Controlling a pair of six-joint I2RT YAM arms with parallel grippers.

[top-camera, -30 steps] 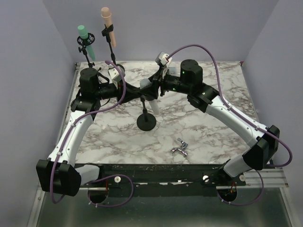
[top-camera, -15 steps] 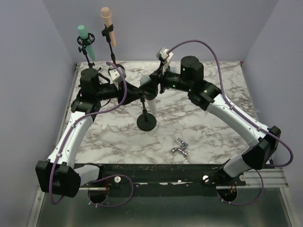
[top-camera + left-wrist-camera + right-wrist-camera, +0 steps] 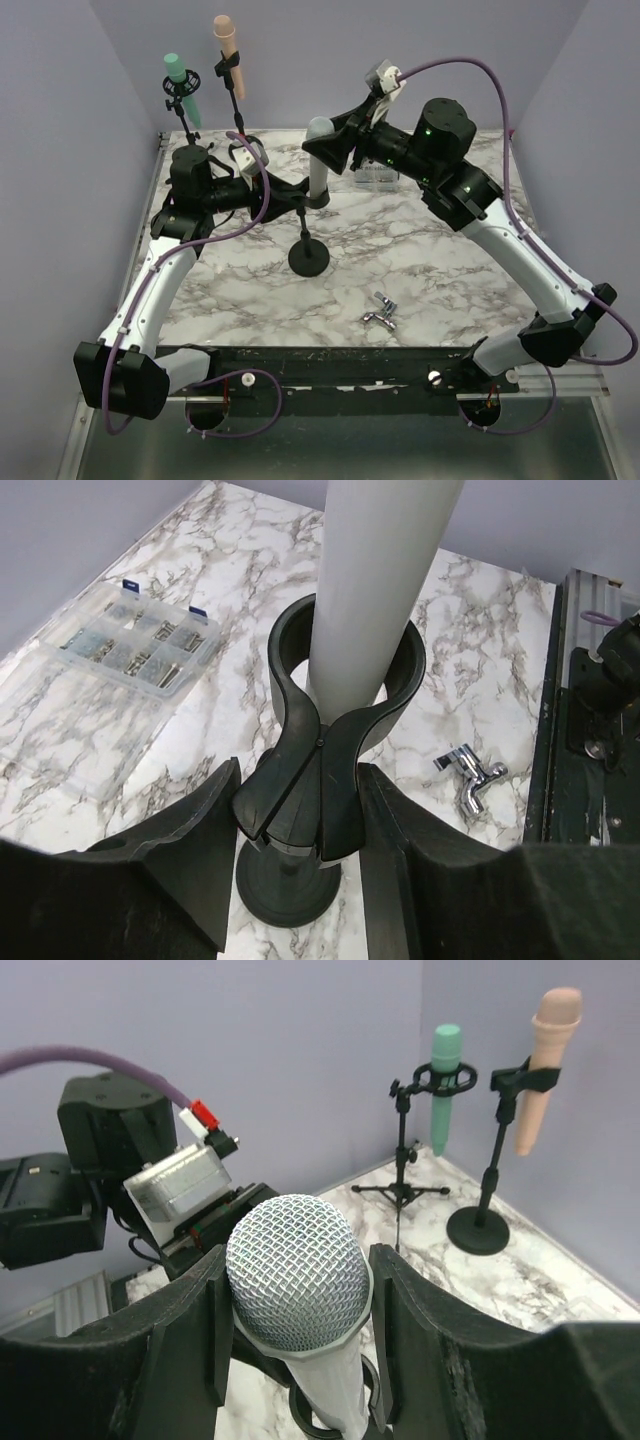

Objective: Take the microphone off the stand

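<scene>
The grey microphone point(image 3: 319, 165) with a mesh head point(image 3: 298, 1270) stands upright, and my right gripper point(image 3: 328, 140) is shut on the head, one finger on each side point(image 3: 298, 1290). Its body point(image 3: 380, 570) still runs down through the ring of the black clip point(image 3: 320, 770) on the stand. The stand's round base point(image 3: 309, 258) rests on the marble table. My left gripper point(image 3: 290, 192) reaches in from the left. Its fingers sit against both sides of the clip's lever end point(image 3: 298, 780), with the right one pressed flat on it.
A teal microphone on a tripod stand point(image 3: 180, 85) and a peach microphone on a round-base stand point(image 3: 227, 45) are at the back left corner. A chrome tap point(image 3: 381, 312) lies near the front. A clear parts box point(image 3: 375, 178) sits behind the right gripper. Walls close in the sides.
My right arm has risen and drawn back, pulling the microphone up through the clip. My left jaws have widened on the clip. The stand has stayed in place.
</scene>
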